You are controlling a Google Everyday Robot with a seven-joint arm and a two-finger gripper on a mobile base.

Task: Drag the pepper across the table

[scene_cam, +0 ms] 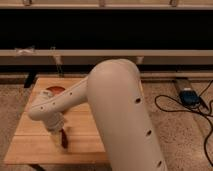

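The pepper (64,140), small, slim and dark red, lies on the light wooden table (30,146) near its front left part. My gripper (58,131) hangs at the end of the big white arm (120,110), at the pepper's left side, touching or almost touching it. The wrist hides the top of the pepper.
A round orange-red bowl (55,90) stands at the table's back left, mostly hidden behind the forearm. The arm covers the table's right half. A blue device (189,96) and black cables (200,125) lie on the speckled floor at the right. A dark wall with rails stands behind.
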